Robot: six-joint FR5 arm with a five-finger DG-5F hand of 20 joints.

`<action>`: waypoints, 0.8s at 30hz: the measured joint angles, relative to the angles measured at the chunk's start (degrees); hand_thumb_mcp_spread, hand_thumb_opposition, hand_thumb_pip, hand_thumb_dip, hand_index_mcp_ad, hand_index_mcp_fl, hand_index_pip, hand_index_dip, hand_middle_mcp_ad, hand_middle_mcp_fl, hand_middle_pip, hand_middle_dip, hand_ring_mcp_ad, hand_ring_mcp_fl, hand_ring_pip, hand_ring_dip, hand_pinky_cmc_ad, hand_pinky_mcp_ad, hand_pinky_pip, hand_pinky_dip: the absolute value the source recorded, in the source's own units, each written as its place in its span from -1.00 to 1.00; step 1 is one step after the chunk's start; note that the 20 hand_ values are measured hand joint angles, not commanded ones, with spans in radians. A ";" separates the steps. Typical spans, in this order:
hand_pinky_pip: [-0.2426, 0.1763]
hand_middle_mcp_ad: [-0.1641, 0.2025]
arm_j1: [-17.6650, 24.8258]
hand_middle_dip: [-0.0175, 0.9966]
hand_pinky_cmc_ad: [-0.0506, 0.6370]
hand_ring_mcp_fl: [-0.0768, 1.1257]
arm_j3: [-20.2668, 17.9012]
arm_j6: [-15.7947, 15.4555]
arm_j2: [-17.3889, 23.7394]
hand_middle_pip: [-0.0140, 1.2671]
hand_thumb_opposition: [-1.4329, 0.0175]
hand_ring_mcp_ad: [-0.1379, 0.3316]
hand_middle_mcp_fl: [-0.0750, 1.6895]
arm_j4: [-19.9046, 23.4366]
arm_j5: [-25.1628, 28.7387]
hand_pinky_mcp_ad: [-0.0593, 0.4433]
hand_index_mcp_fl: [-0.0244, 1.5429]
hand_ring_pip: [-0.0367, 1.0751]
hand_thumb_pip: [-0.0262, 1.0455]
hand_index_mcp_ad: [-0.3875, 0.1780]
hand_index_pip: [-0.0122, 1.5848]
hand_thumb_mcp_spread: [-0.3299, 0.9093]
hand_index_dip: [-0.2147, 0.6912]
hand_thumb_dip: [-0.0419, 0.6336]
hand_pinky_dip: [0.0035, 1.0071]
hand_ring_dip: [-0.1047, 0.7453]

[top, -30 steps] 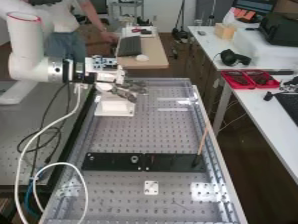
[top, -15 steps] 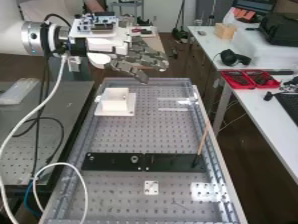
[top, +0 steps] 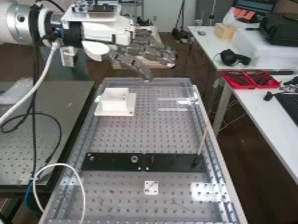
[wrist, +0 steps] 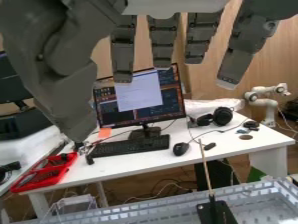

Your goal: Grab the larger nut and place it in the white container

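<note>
My hand (top: 140, 52) hangs up high, by the far end of the bench (top: 149, 80). My fingers (wrist: 163, 42) are open and long and straight, and my thumb (wrist: 50, 65) is apart from them. I am not holding anything.

Lower than my fingertips, and well apart from them, is the white container (top: 116, 100). It stands upright on its flat white base (top: 128, 112). I can't tell what is inside it.

Farther from my fingers, past the white container, a flat black bar (top: 169, 163) lies on the bench. The bearing (top: 134, 159) stands on it, and so does the smaller nut (top: 91, 157), on its own spot. A thin wooden stick (top: 203, 139) stands up from the bar's other end, leaning a bit.

Away off to the side of my fingers is a white table (wrist: 136, 162). A red tray (wrist: 50, 175) sits on it, and so do a keyboard (wrist: 132, 146) and a big screen (wrist: 140, 97).
</note>
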 joint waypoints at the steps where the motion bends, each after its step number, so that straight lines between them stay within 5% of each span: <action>1: -0.37 0.30 -0.01 -0.50 0.17 -0.87 0.48 -0.16 -0.01 -0.77 -0.20 0.20 -0.91 -0.14 -0.11 0.40 -0.96 -0.71 0.48 -0.12 -0.08 -0.12 -0.82 -0.22 0.49 -0.50; 24: -0.36 0.30 2.66 -0.47 0.20 -0.87 -0.24 0.81 2.37 -0.77 -0.14 0.21 -0.91 -3.07 4.14 0.41 -0.96 -0.78 0.37 -0.10 -0.38 -0.12 -0.66 -0.22 0.48 -0.50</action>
